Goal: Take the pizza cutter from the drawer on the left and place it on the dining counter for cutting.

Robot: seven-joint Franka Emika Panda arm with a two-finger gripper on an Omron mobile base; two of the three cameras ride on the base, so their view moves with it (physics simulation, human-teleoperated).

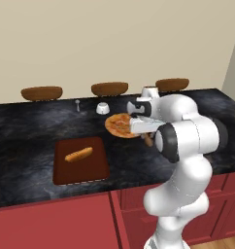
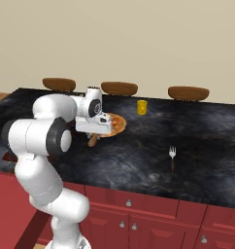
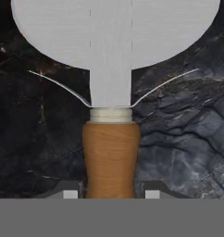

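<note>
We held the orange-brown-handled pizza cutter [image 3: 111,152] in the nearly closed gripper [image 3: 111,193] beside the round pizza [image 1: 120,124]; next, lowering it onto the black marbled counter [image 1: 27,131]

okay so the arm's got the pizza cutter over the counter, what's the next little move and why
Probably lower it and let go. The gripper is shut on the pizza cutter by its handle, above bare black counter beside the pizza, so only setting it down seems left.

The pizza cutter [image 3: 111,139], wooden-handled with a broad grey wheel, hangs just over the marbled black dining counter [image 3: 188,139].
</note>
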